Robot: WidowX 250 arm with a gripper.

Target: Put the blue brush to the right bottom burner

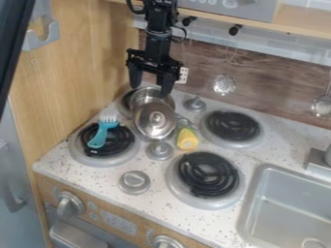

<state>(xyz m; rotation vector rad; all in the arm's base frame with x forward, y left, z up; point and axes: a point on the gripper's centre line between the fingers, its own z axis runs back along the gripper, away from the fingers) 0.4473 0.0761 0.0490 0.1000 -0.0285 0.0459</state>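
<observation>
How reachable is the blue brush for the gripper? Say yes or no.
Probably yes: the open gripper hangs empty above the metal pot, and nothing covers the blue brush on its burner.

Black jointed robot arm of boxy segments (158,46), 12 o'clock in camera view. Thin black cable (135,7) loops out at the arm's 11 o'clock side; second thin black cable (185,33) bows out at its 2 o'clock side. Black two-finger gripper (150,90): wide angular body, chunky tapering fingers. Small white tag with dark marks (184,75) at gripper's 3 o'clock; marks too small to read
</observation>
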